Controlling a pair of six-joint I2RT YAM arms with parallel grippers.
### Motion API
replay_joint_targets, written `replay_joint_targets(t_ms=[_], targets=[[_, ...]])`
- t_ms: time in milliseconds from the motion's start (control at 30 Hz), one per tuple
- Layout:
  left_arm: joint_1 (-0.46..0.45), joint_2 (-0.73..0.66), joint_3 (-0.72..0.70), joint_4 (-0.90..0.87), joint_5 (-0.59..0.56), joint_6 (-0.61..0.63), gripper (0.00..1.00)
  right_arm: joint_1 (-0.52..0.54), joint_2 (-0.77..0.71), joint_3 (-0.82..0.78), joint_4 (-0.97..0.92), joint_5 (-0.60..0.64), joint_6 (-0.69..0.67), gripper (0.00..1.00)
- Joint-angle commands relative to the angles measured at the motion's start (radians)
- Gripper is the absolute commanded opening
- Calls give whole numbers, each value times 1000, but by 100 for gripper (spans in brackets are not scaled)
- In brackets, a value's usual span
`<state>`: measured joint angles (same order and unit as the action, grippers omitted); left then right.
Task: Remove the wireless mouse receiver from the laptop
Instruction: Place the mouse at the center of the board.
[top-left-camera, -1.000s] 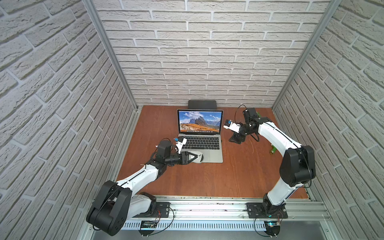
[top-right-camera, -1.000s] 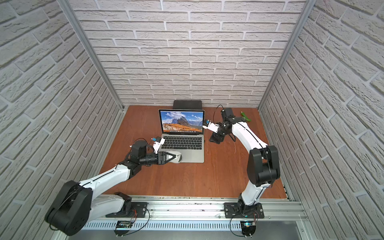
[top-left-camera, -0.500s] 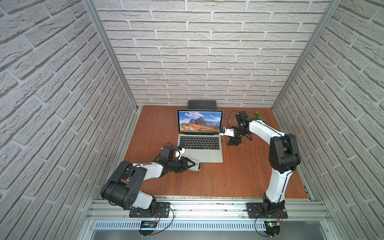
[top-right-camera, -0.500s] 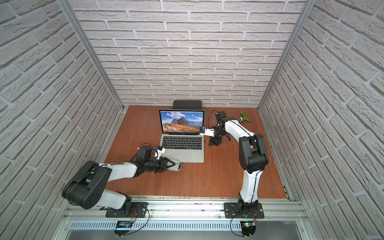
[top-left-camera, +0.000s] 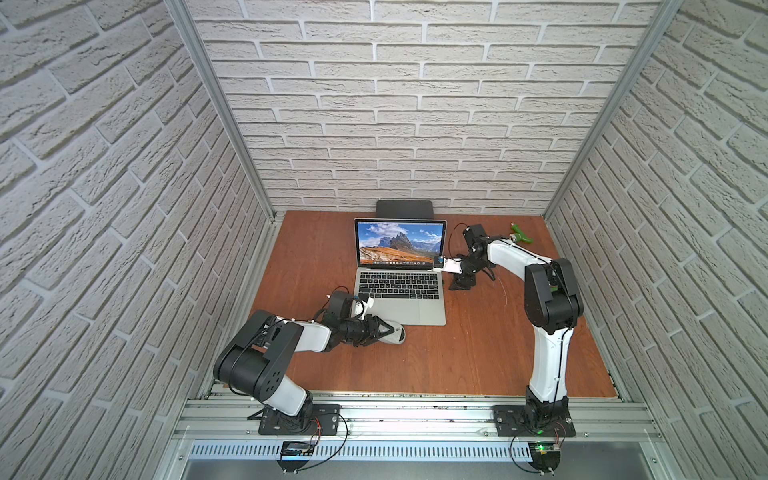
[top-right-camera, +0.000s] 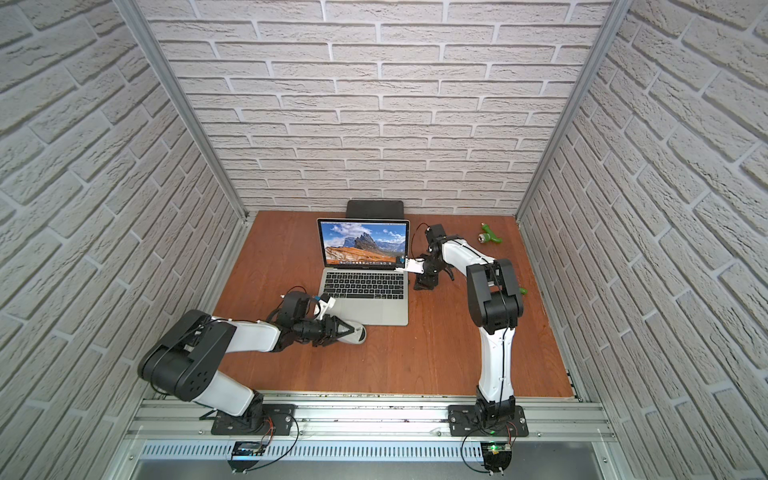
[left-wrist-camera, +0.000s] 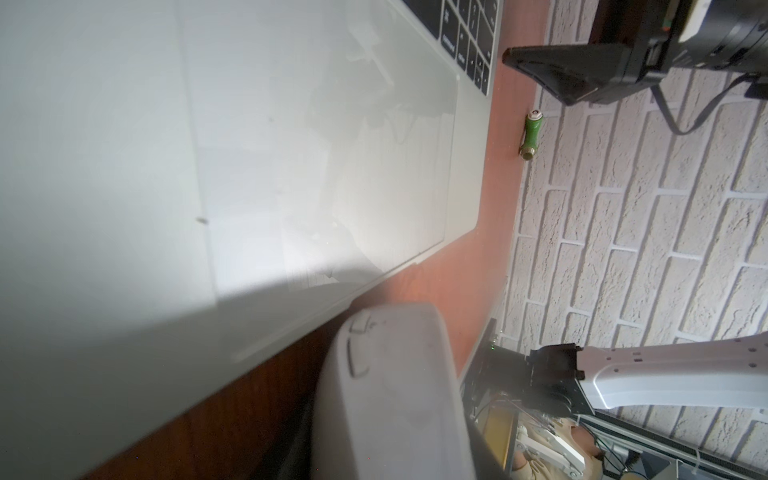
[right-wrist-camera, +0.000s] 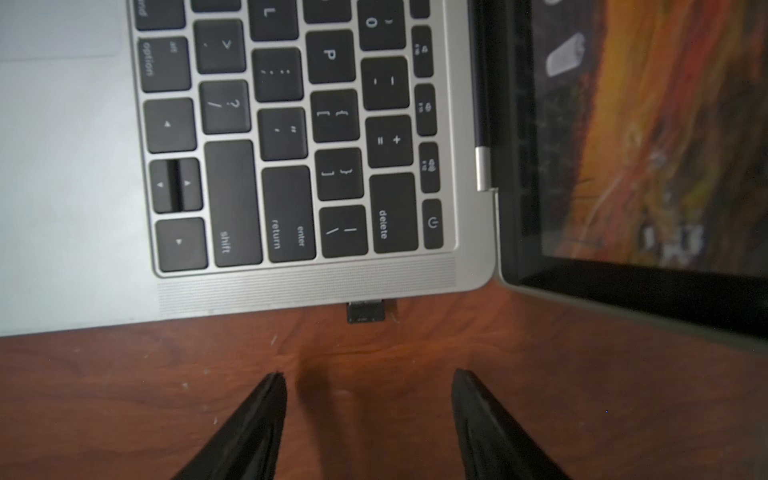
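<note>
Dark receiver, seemingly seated, in laptop

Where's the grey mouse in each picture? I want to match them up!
In a top view: the mouse lies on the table by the laptop's front edge, just left of the middle, gripped by the left pincer.
In a top view: same spot.
Left wrist: huge and close, beside the laptop's front edge.
Right wrist: not in it.
Shared landmark: the laptop's black keys, in all four.

A lab test booth: brick-pattern panels, aluminium rail (arms bolted on), wooden tabletop.
</note>
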<state>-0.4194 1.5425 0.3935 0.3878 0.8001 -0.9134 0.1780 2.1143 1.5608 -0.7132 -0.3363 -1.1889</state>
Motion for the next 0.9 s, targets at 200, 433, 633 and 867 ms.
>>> replay_joint_targets(t_ms=[200,433,633,867], targets=[[-13,-5,22,-30,-22,15,0,44,40,40,-5,-6,-11,66],[-20,-16,20,-55,-32,19,0,65,41,30,-11,-5,-21,63],[-23,-7,22,-51,-30,21,0,78,55,43,-14,15,-16,53],[-26,-23,16,-69,-40,20,0,78,56,36,-11,28,-22,39]])
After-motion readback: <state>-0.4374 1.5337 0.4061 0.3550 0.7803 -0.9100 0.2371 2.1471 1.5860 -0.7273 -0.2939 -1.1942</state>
